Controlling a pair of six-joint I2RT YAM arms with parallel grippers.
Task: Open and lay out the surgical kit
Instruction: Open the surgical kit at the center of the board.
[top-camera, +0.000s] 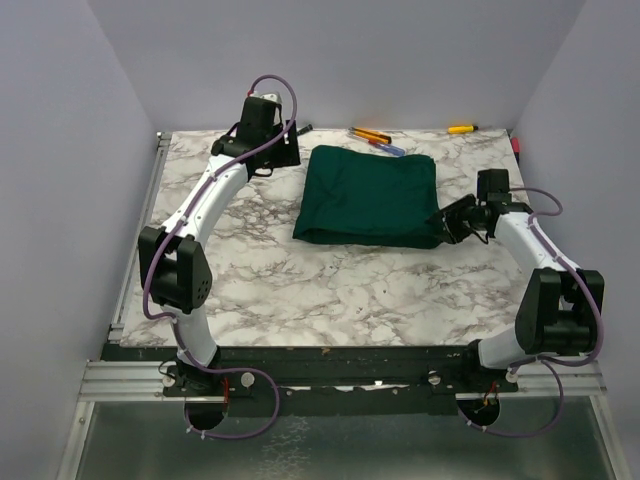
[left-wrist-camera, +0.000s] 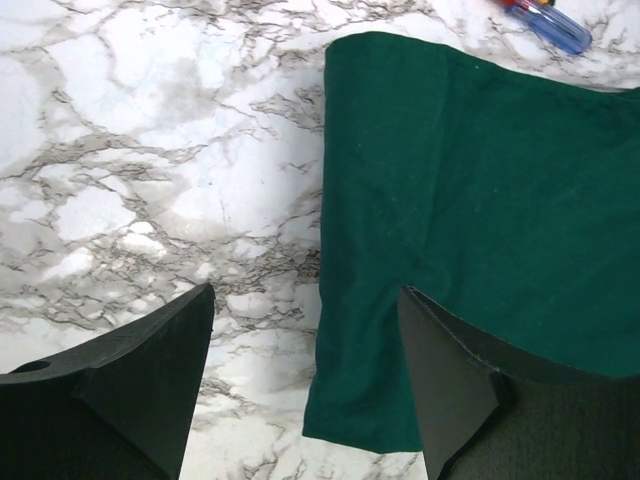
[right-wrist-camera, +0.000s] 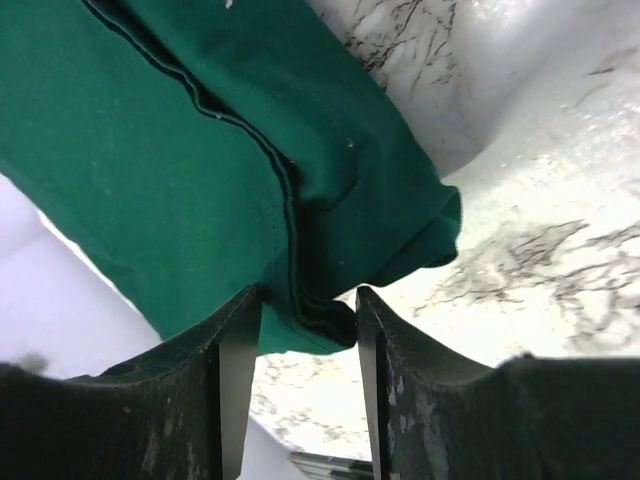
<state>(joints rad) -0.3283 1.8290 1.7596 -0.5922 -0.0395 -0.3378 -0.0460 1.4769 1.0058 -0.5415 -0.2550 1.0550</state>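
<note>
Surgical kit (top-camera: 368, 195): one folded dark green wrap, mid-table (top-camera: 300, 290), nearer the far edge.
Left gripper (left-wrist-camera: 305, 300): jaws spread wide over the wrap's left edge.
Right gripper (right-wrist-camera: 308, 295): jaws astride the near right corner; firm pinch unclear.
Pens (top-camera: 375, 138): three, far edge.

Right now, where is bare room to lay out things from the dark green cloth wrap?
Bare: the wide strip of white marble table between the dark green cloth wrap and the near edge. Crowded: the far edge with coloured pens, and the wrap's near right corner, straddled by the right gripper.
</note>
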